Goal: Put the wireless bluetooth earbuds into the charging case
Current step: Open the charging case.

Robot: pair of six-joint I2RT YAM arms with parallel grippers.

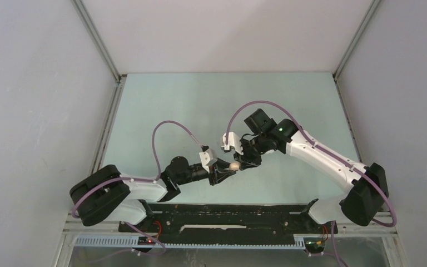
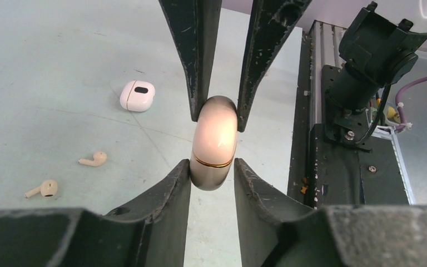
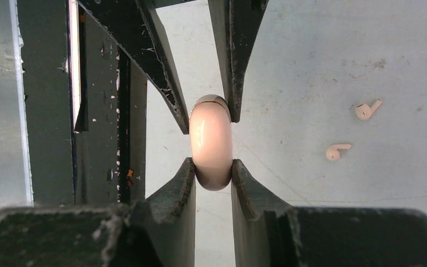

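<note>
You have the tan case [image 2: 214, 139] pinched from both ends, held up off the counter [image 1: 200, 100] near its front edge, between the two arms. Your left fingers [image 2: 179, 186] are closed on one rounded end of it, one finger against each side. Your right fingers [image 3: 184, 183] are clamped on the opposite end in the same way, so the two pairs meet tip to tip with the case bridging them. A thin gold seam runs around the case close to the end your left fingers grip, and the lid looks shut along that line.

The two tan earbuds you can see are not in the case. Both lie on their sides on the bare counter, near each other and well apart from the held case. One earbud [image 2: 93, 159] sits a little closer to it, and the other earbud [image 2: 43, 188] lies farther out.

A white case [image 2: 137, 95] rests on the counter beyond them, apart from both. You cannot tell from here whether it is open or what it holds.
</note>
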